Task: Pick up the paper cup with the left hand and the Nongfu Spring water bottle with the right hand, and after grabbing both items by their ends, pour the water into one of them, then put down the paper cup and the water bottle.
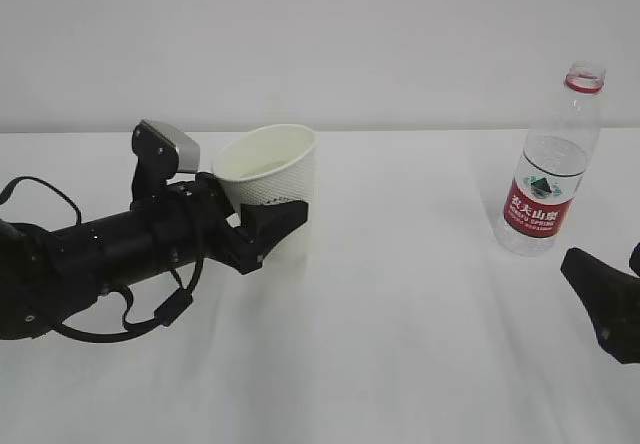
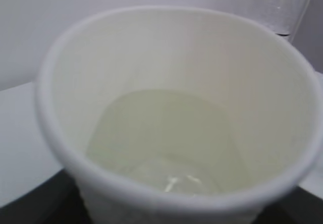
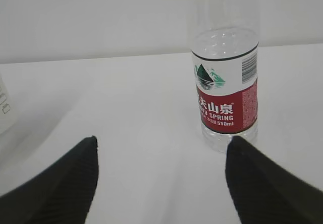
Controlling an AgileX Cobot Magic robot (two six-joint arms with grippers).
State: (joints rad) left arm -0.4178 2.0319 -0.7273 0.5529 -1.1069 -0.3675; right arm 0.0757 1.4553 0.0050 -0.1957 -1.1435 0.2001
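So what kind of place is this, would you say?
Probably a robot test bench, not a kitchen: a plain white table against a bare wall, holding only a paper cup and a water bottle, with black robot arms reaching in.

Paper cup (image 2: 176, 108) fills view, w/ water (image 2: 166, 138) pooled inside.

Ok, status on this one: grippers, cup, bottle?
Left gripper around paper cup, water in it. Right gripper open, short of Nongfu Spring water bottle, standing uncapped. Nothing between them.
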